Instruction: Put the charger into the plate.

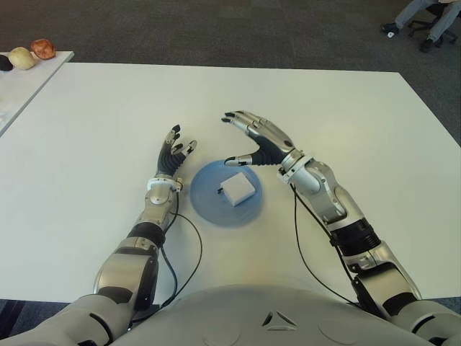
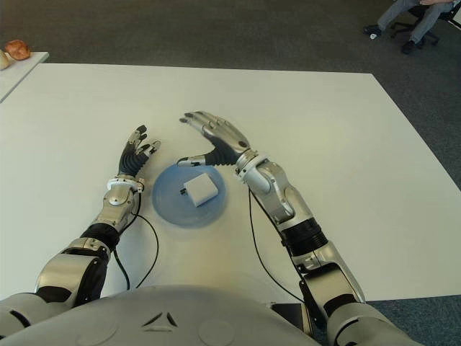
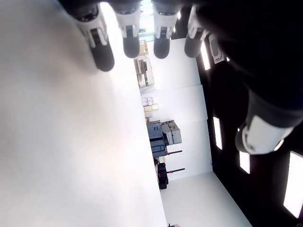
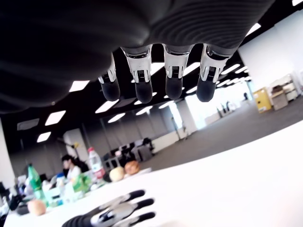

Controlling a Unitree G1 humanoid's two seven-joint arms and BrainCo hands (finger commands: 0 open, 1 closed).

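Left eye view: white table [image 1: 360, 130], dark carpet [image 1: 216, 29], charger [image 1: 237, 189] in plate [image 1: 209, 205].

One charger [image 1: 237, 189], one plate [image 1: 205, 199], two robot hands, three fruits [image 1: 24, 55]

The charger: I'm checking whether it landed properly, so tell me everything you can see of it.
The charger is a small white block with rounded corners, plastic by its look, with a short dark part showing at its left side. It lies inside the blue plate, near the middle and turned at an angle to the table edge. Nothing grips it: the right hand is open just beyond the plate's far rim, and the left hand is open to the plate's left.
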